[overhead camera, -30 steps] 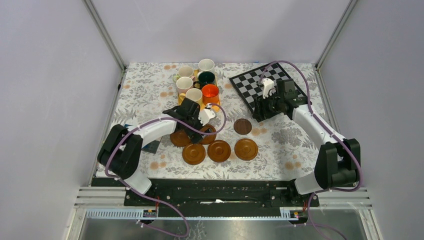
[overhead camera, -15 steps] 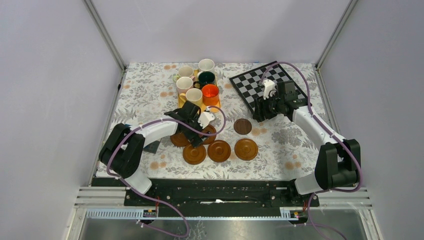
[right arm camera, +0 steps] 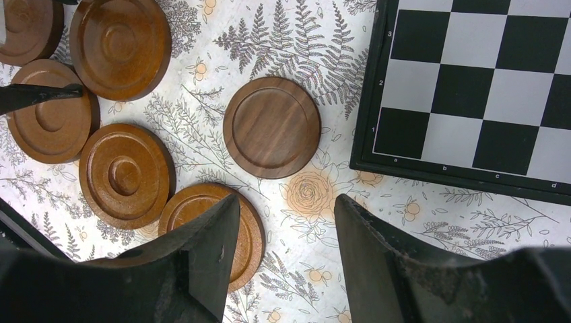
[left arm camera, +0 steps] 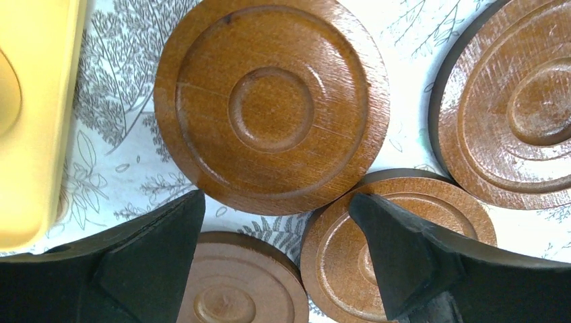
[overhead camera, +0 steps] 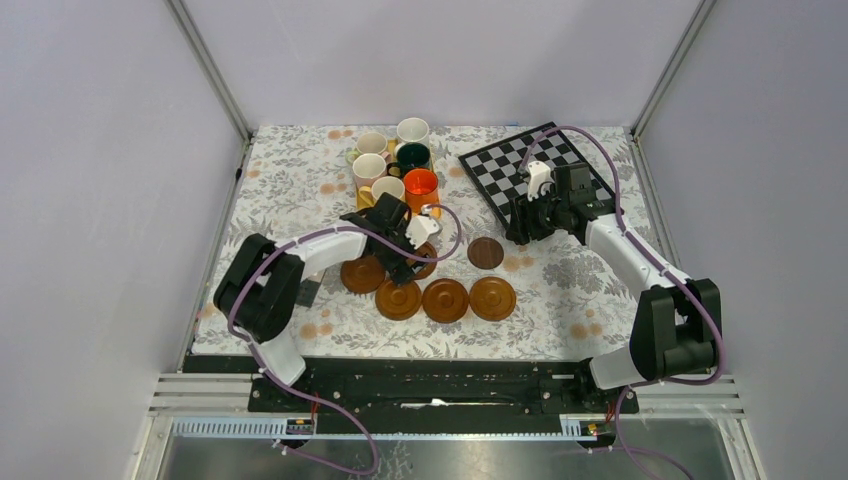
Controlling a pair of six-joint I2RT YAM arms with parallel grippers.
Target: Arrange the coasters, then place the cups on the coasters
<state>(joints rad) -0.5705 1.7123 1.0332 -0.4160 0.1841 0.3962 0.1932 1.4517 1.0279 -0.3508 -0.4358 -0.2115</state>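
Note:
Several reddish-brown coasters lie in a loose cluster in front of the cups: one (overhead camera: 362, 273) at the left and a row of three (overhead camera: 398, 299), (overhead camera: 445, 299), (overhead camera: 492, 298). My left gripper (overhead camera: 403, 262) hovers open low over this cluster. In its wrist view the left gripper (left arm camera: 276, 222) straddles the meeting point of three coasters (left arm camera: 271, 104), (left arm camera: 229, 289), (left arm camera: 404, 229) and holds none. The darker coaster (overhead camera: 486, 252) lies apart to the right. My right gripper (right arm camera: 286, 249) hangs open just beyond that dark coaster (right arm camera: 272, 126). The cups (overhead camera: 412, 156) stand bunched at the back.
A chessboard (overhead camera: 530, 170) lies at the back right, and its edge (right arm camera: 485, 87) is close to my right gripper. The yellow tray (left arm camera: 30, 121) under the cups sits just beyond my left fingers. A floral cloth (overhead camera: 580, 290) covers the table.
My left gripper has moved right and slightly towards the cups. The two left coasters of the front row have shifted a little right. The right arm has barely moved.

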